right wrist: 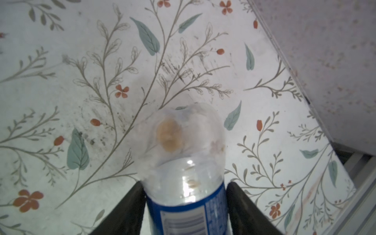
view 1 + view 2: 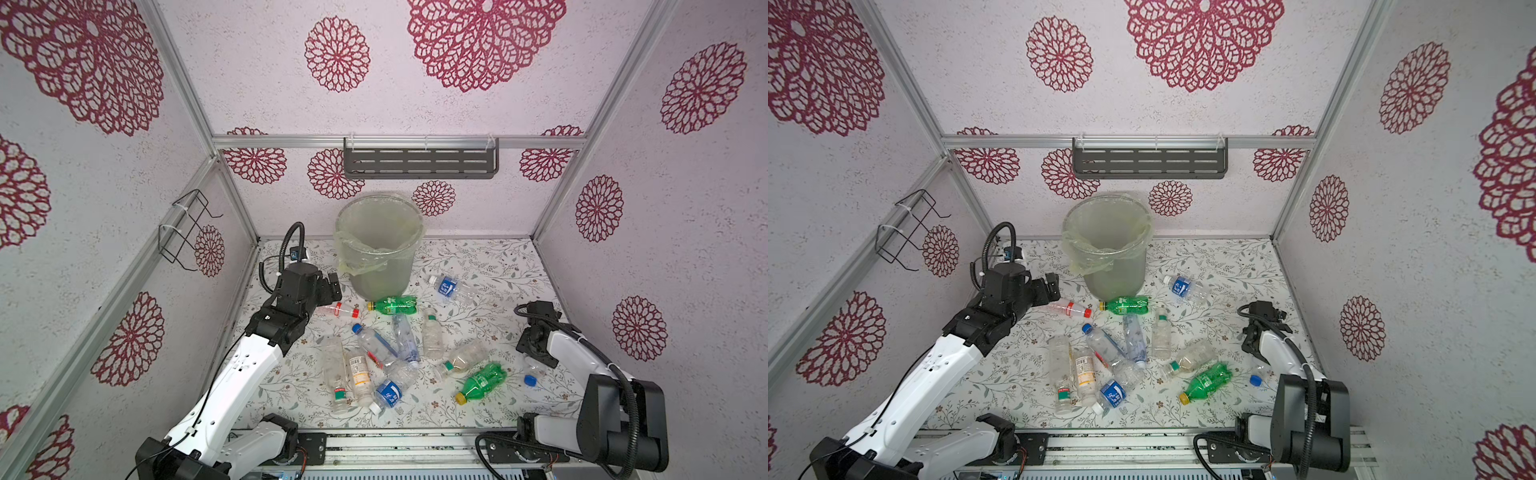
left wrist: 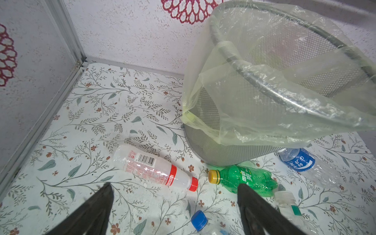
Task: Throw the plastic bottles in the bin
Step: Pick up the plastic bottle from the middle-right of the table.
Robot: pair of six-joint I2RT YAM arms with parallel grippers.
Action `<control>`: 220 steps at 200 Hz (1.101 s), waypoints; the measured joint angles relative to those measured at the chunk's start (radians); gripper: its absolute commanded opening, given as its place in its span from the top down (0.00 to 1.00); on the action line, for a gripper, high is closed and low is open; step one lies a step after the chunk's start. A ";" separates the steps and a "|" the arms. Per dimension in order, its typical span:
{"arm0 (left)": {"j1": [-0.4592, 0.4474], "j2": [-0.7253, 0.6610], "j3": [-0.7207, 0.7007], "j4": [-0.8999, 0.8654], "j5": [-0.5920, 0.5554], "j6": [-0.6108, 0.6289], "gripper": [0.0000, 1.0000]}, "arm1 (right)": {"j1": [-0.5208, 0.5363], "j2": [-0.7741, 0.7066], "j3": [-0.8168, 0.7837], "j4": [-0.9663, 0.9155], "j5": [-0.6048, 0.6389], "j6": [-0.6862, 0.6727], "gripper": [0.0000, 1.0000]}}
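Clear plastic with a blue label, the bottle lies on its side on the floral table. Its base pokes out beyond the right gripper, whose black fingers press against both sides of the label. That label carries a barcode and small print too blurred to read. In both top views this bottle sits near the right wall and the table's front edge, with bare table around it and a green bottle nearby.

The other bottles lie heaped mid-table. Behind them the mesh bin, lined with a yellowish bag, stands upright near the back wall.

The left gripper hangs with its fingers spread wide, holding nothing, above a red-capped bottle that shows a barcode and red print. Just beside the bin's foot lie a yellow-capped green bottle and a blue-labelled bottle, both with Chinese characters. The table's back corners are bare.
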 measured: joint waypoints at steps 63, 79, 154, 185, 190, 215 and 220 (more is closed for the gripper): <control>0.000 0.013 0.000 0.003 0.000 -0.008 0.03 | -0.001 -0.020 -0.016 0.077 -0.094 0.012 0.64; 0.002 0.024 0.000 0.004 0.000 -0.010 0.03 | -0.001 -0.042 -0.029 0.088 -0.141 0.016 0.66; 0.055 0.030 -0.003 0.008 0.025 -0.050 0.03 | 0.000 -0.190 -0.045 0.092 -0.285 0.016 0.67; 0.075 0.032 -0.008 0.016 0.040 -0.069 0.03 | 0.000 -0.207 -0.029 0.088 -0.326 0.017 0.67; 0.078 0.033 -0.008 0.016 0.045 -0.072 0.03 | 0.000 -0.208 -0.024 0.087 -0.332 0.018 0.67; 0.102 0.048 -0.008 0.021 0.076 -0.097 0.03 | 0.000 -0.220 0.002 0.085 -0.374 0.038 0.67; 0.110 0.055 -0.009 0.022 0.084 -0.105 0.03 | 0.001 -0.225 0.006 0.084 -0.383 0.043 0.67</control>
